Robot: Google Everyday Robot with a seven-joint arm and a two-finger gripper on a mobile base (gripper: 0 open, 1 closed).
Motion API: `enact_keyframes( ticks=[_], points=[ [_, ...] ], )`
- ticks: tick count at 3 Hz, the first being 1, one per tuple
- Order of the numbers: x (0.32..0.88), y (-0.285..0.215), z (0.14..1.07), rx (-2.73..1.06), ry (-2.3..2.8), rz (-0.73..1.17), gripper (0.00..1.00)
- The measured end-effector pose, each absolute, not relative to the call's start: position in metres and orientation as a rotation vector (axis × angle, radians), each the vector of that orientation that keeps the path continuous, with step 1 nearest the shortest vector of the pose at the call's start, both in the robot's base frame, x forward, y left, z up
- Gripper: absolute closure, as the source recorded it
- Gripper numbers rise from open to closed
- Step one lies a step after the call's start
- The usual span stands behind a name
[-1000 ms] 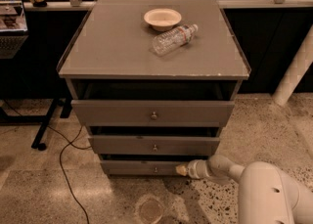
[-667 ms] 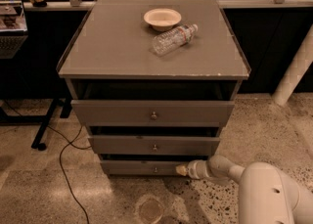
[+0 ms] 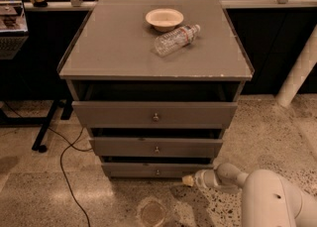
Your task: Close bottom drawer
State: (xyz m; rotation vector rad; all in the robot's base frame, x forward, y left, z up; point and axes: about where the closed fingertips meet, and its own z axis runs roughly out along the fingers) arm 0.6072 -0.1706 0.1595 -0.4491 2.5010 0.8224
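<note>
The grey-brown cabinet [image 3: 148,52] has three drawers. The bottom drawer [image 3: 156,170] is the slimmest, with a small round knob [image 3: 157,172], and stands slightly out from the cabinet. My gripper [image 3: 188,180] is low, just right of and below the bottom drawer's front, with its tip close to the panel's right end. The white arm [image 3: 270,196] reaches in from the bottom right.
The top drawer [image 3: 154,113] and middle drawer [image 3: 156,146] also stand a little open. A bowl [image 3: 164,19] and a plastic bottle [image 3: 176,39] lie on the cabinet top. A black cable [image 3: 64,164] runs over the floor at left. A white post [image 3: 299,70] stands at right.
</note>
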Motion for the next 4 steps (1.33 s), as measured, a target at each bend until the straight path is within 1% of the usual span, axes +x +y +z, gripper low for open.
enact_keyframes(
  ticks=[1,2,4],
  points=[
    [0.5802,-0.1798,0.1634,-0.437,2.508,0.858,1.0],
    [0.5772,-0.18,0.1624,-0.434,2.511,0.861,0.81],
    [0.5771,-0.1799,0.1623,-0.434,2.511,0.861,0.35]
  ],
)
